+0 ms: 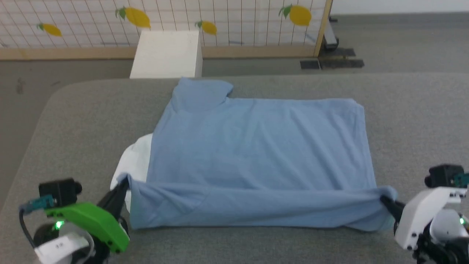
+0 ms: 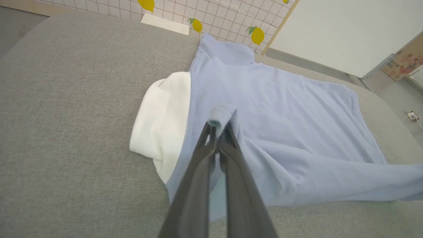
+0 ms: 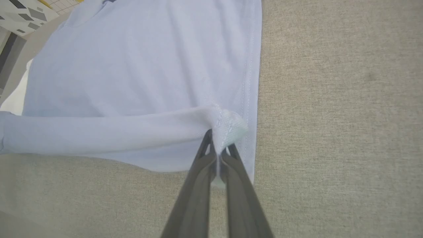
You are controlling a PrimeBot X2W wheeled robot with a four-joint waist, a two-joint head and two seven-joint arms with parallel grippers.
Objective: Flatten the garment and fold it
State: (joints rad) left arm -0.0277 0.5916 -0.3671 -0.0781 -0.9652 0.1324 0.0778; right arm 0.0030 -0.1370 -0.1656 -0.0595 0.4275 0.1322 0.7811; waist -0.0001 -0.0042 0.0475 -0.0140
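From the head view, you have the garment [image 1: 256,146] spread on the grey table [image 1: 73,128], hem end to the right and its white neck piece [image 1: 137,157] poking out at the left. One sleeve [image 1: 201,91] lies at the far left. The near edge is raised in a taut band between the two arms. The left gripper [image 1: 122,187] is clenched on its near-left corner and the right gripper [image 1: 384,201] on its near-right corner. The right arm's body is cut off by the frame, and the band hides the table under it.

In the left wrist view, the fingers pinch a bunched nub of blue cloth [image 2: 222,114] that covers their tips. The band runs out of frame at the right.

In the right wrist view, the fingers grip a puckered corner [image 3: 228,127] just beside the hem, tips buried. The band is cut off at the left.
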